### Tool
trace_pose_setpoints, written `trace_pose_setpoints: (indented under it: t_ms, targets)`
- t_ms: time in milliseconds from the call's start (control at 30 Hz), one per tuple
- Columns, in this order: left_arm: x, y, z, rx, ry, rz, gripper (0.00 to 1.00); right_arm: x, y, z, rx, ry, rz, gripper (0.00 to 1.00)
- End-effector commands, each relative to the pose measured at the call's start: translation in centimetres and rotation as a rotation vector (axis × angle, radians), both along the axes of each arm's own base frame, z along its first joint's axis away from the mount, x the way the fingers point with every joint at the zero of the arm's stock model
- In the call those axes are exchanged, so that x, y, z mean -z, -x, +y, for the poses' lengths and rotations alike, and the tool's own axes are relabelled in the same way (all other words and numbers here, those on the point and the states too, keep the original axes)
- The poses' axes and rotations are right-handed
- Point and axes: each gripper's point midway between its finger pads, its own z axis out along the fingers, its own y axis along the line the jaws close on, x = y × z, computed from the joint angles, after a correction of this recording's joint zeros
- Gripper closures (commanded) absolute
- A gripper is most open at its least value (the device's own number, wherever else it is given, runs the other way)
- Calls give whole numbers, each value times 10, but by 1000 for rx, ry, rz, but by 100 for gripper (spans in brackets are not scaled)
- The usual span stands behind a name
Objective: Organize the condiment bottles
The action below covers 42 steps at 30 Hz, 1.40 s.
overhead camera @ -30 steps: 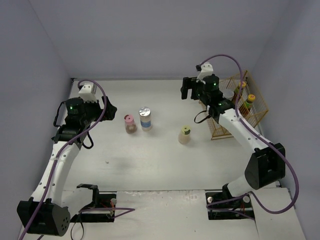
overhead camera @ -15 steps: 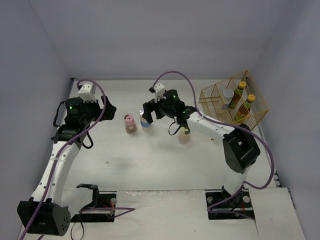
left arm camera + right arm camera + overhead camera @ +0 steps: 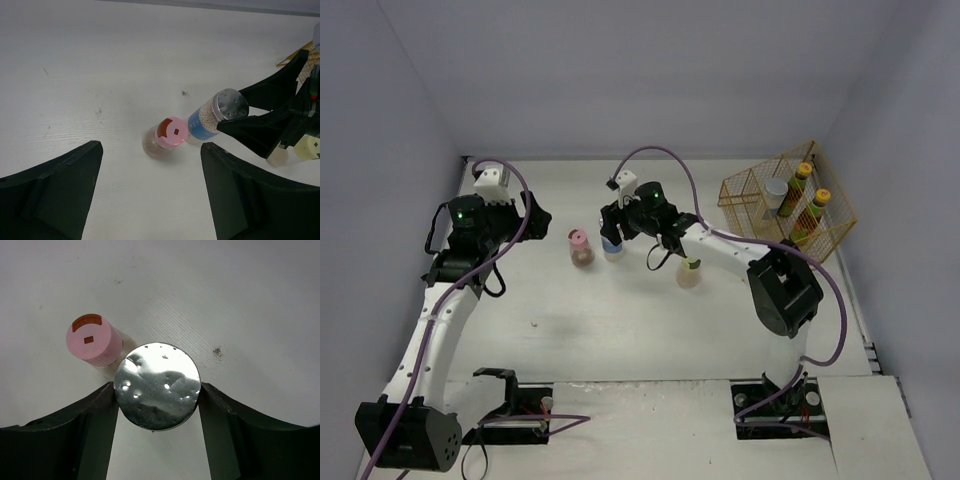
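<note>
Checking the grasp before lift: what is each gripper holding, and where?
Right gripper clasps the silver-lidded jar at its lid, a finger on each side. Left gripper holds nothing.

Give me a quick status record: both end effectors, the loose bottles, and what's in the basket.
Right end effector: closed on the lid of the silver-lidded blue-labelled jar
Left end effector: open, holding nothing
Loose: pink-lidded brown jar beside the gripped one; pale yellow-green-lidded jar
Gold wire basket: two slim dark yellow-capped sauce bottles, second silver-lidded jar
</note>
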Motion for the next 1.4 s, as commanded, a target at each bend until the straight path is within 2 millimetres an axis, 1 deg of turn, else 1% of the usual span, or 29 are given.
trace_pose_setpoints:
  t_ms: [0, 33, 67, 100, 133, 167, 200, 233, 267, 333, 367, 400, 433, 500, 533, 567, 633, 667, 700, 733, 767, 867, 900, 1033, 1133, 1167, 1200, 1267, 1367]
  targets:
    - [-35, -7, 0, 1, 24, -112, 20, -66, -18, 11, 30, -107, -165, 78]
    - [-35, -7, 0, 1, 25, -110, 20, -69, -19, 7, 44, -103, -178, 89]
    - [-35, -7, 0, 1, 25, -112, 20, -82, -23, -2, 86, -92, -219, 93]
    - [-35, -7, 0, 1, 25, -112, 20, -88, -26, -10, 122, -84, -232, 99]
    - [-35, -7, 0, 1, 24, -112, 20, -95, -30, -20, 165, -79, -248, 100]
    - [-35, -7, 0, 1, 25, -112, 20, -111, -33, -37, 237, -78, -278, 100]
    - [-35, -7, -1, 2, 25, -110, 20, -120, -35, -48, 276, -75, -292, 100]
    - [-35, -7, -1, 3, 24, -112, 20, -129, -39, -64, 341, -72, -307, 100]
    - [-35, -8, -1, 2, 25, -113, 20, -145, -36, -79, 385, -79, -325, 100]
    - [-35, -7, -1, 2, 25, -112, 20, -163, -40, -111, 504, -64, -349, 100]
    - [-35, -8, -1, 3, 27, -111, 20, -178, -38, -134, 562, -70, -355, 100]
    - [-35, -7, -1, 5, 28, -110, 20, -185, -39, -153, 633, -75, -355, 100]
    - [-35, -7, -2, 6, 30, -111, 20, -198, -36, -180, 699, -95, -353, 100]
    - [-35, -8, -2, 6, 30, -111, 20, -207, -33, -215, 811, -95, -355, 100]
    - [-35, -8, -1, 4, 29, -109, 20, -216, -25, -233, 857, -106, -356, 100]
    - [-35, -8, -2, 6, 29, -109, 20, -214, -25, -255, 917, -92, -353, 100]
    - [-36, -8, -2, 6, 30, -111, 20, -223, -15, -289, 1027, -92, -370, 100]
    - [-35, -7, -2, 7, 30, -107, 20, -220, -11, -299, 1056, -89, -356, 100]
    - [-35, -8, -2, 6, 29, -108, 20, -218, -10, -319, 1107, -85, -346, 100]
    - [-35, -8, -2, 6, 29, -109, 20, -222, -4, -331, 1135, -96, -349, 100]
    - [-35, -8, -2, 6, 29, -108, 20, -219, -1, -347, 1181, -96, -336, 100]
    - [-34, -8, -2, 5, 29, -104, 20, -215, 9, -372, 1246, -101, -329, 100]
    - [-33, -9, -2, 5, 29, -103, 20, -210, 11, -386, 1286, -102, -311, 100]
    - [-33, -9, -2, 8, 32, -102, 20, -185, 18, -401, 1311, -89, -233, 100]
    - [-33, -9, -3, 9, 33, -100, 20, -176, 22, -409, 1351, -87, -223, 100]
    - [-33, -9, -3, 9, 33, -102, 20, -166, 24, -412, 1362, -75, -208, 100]
    - [-33, -9, -3, 8, 35, -100, 20, -165, 24, -414, 1371, -83, -214, 100]
    - [-32, -9, -3, 9, 36, -98, 20, -154, 26, -419, 1392, -70, -199, 100]
    - [-33, -9, -3, 12, 38, -101, 20, -144, 27, -425, 1420, -59, -197, 100]
